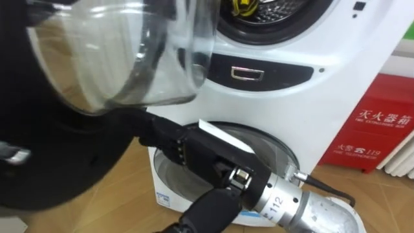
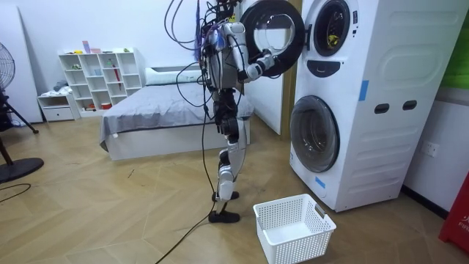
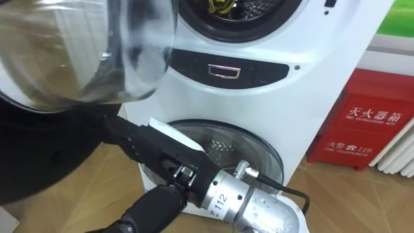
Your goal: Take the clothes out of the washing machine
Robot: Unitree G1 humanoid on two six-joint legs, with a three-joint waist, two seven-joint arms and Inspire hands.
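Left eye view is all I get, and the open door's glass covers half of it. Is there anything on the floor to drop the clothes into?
Observer: Yes, a white basket stands on the floor before the lower machine, beside the robot's feet.
Operator: Anything in it?
Observer: It looks empty.
Operator: How is the robot standing?
Observer: Upright, facing the stacked machines, right hand raised to the open upper door.

- You see the door (image 1: 123, 58) — clear, glossy glass in a shiny black rim.
- Washer (image 2: 366, 110): smooth white gloss.
- Drum (image 1: 284, 10): dimpled metal.
- Floor (image 2: 110, 213): wood grain.
- Basket (image 2: 297, 246) — white plastic lattice.
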